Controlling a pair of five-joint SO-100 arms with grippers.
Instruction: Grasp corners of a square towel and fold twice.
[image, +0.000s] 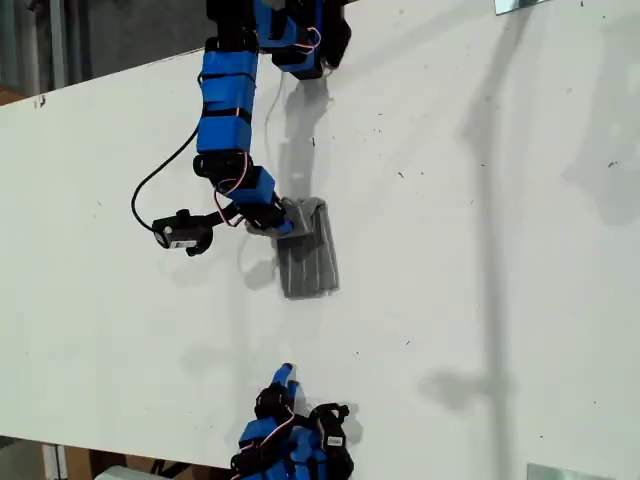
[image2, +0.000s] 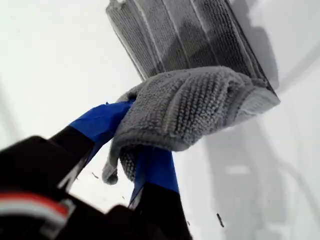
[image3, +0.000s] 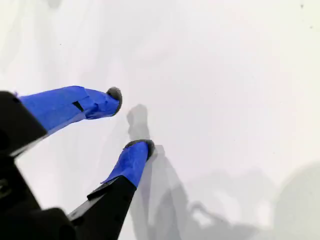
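Observation:
The grey striped towel (image: 308, 250) lies folded into a narrow strip near the middle of the white table (image: 480, 250). My first gripper (image: 283, 222) is shut on the towel's upper end, where the cloth is lifted and bunched. In the first wrist view that end of the towel (image2: 195, 102) is draped over the blue fingers (image2: 102, 122), with the rest of the strip lying flat beyond. My second gripper (image: 287, 375) sits near the exterior view's bottom edge, away from the towel. It is open over bare table, as its blue fingertips (image3: 135, 157) show nothing between them.
A black camera module (image: 180, 232) on a cable hangs off the first arm to the exterior view's left. The table's far edge runs along the exterior view's upper left. Metal pieces (image: 560, 472) sit at the exterior view's right corners.

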